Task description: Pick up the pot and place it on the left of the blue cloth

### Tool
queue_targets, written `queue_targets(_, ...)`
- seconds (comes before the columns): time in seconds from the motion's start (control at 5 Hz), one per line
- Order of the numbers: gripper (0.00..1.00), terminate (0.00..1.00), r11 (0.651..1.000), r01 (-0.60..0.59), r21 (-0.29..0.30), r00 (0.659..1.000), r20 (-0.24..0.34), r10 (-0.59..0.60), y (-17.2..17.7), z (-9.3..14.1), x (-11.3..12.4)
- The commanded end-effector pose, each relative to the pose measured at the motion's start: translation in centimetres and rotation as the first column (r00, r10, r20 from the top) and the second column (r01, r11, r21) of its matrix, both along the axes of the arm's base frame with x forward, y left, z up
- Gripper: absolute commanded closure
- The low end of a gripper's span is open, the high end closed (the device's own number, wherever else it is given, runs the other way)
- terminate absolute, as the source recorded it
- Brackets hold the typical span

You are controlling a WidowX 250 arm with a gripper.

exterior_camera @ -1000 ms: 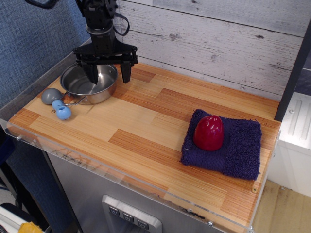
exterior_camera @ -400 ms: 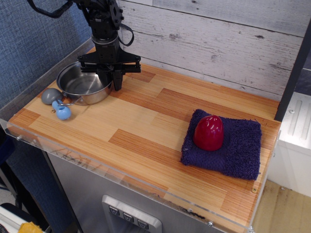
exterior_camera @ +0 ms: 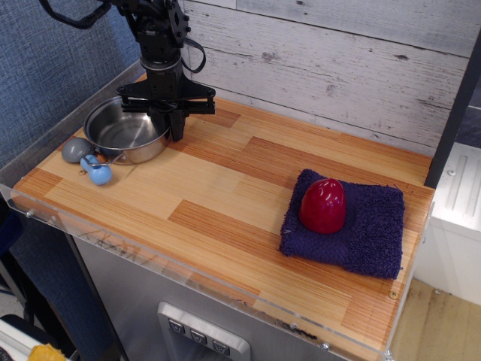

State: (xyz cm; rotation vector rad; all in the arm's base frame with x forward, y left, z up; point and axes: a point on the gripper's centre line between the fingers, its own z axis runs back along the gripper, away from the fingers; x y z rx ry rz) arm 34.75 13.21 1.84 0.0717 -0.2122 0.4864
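The shiny steel pot [exterior_camera: 122, 131] stands at the far left of the wooden tabletop. My black gripper [exterior_camera: 173, 125] comes down from above, and its fingers are pinched together on the pot's right rim. The dark navy-blue cloth [exterior_camera: 370, 229] lies folded at the front right, far from the pot and the gripper. A glossy red pepper-shaped toy [exterior_camera: 323, 205] sits on the cloth's left half.
A grey-and-light-blue scoop [exterior_camera: 87, 160] lies just left and in front of the pot, touching its wire handle. The wooden tabletop [exterior_camera: 225, 188] has a clear plastic lip along its front edge. A plank wall stands behind and a blue wall to the left.
The fingers were open, straddling the pot's right rim, and have closed on it. The pot and the scoop have shifted slightly to the left.
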Motion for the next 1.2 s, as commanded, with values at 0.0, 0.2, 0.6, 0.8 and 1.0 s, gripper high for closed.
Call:
queue_targets(0.0,1.0,0.0,0.993,-0.122,-0.004,0.988,0.097,0.122,1.8,5.1,-0.3)
queue_targets(0.2,1.0,0.0,0.99,-0.139,-0.001,0.981,0.138,0.138,1.2,7.4,-0.5)
queue_targets(0.6,1.0,0.0,0.993,-0.112,-0.034,0.977,0.177,0.116,-1.3,10.3,-0.9)
queue_targets(0.8,1.0,0.0,0.997,-0.052,-0.053,0.976,0.21,0.062,-4.4,12.0,-0.6)
queue_targets(1.0,1.0,0.0,0.995,0.013,-0.1,0.972,0.234,0.011,-8.6,13.5,0.1)
